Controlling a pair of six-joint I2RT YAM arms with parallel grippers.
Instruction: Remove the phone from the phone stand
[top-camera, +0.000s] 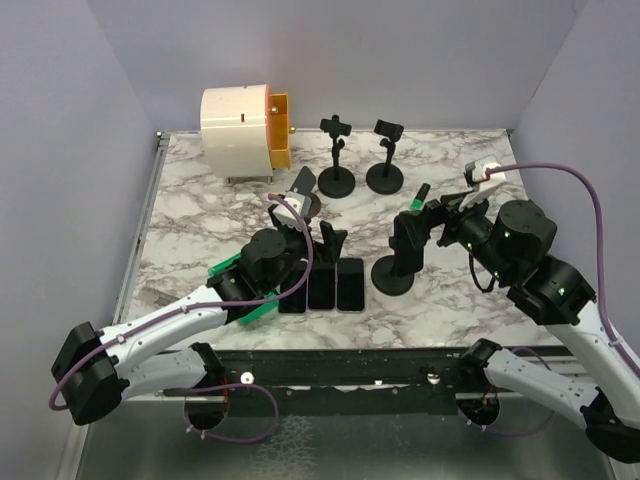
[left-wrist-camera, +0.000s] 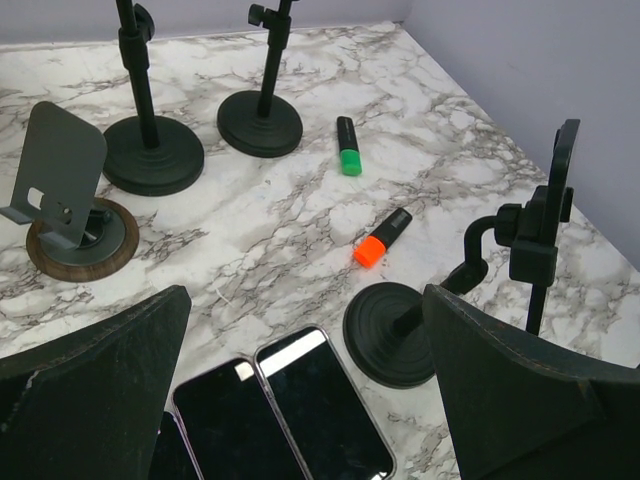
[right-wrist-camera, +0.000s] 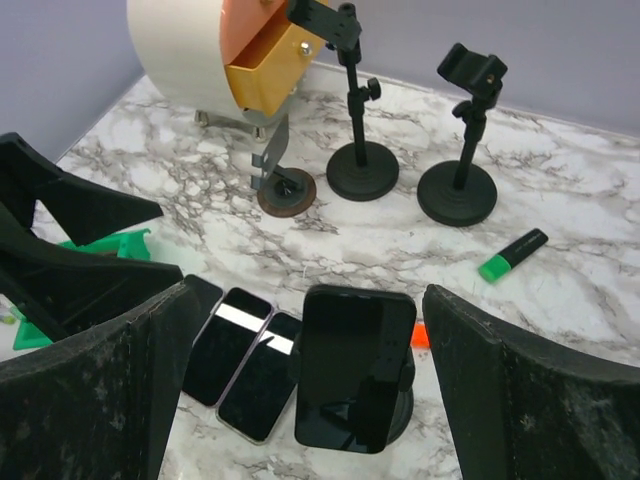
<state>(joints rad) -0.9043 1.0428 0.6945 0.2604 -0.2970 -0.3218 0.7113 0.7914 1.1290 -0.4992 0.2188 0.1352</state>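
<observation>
The phone (right-wrist-camera: 355, 365) was clamped upright in the black phone stand (top-camera: 393, 277) near the middle of the marble table (top-camera: 200, 210). The right gripper (right-wrist-camera: 308, 292) was held spread wide facing it, with no contact made. The left gripper (left-wrist-camera: 305, 300) was likewise spread wide and empty above three flat phones (left-wrist-camera: 275, 410).

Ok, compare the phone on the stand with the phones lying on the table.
The mounted phone stands nearly upright, held on its stand; the flat phones lie screen up on the table.
The mounted phone is alone and raised off the marble; the flat phones sit side by side in a row of three.
Shared: all have dark, blank screens.
</observation>
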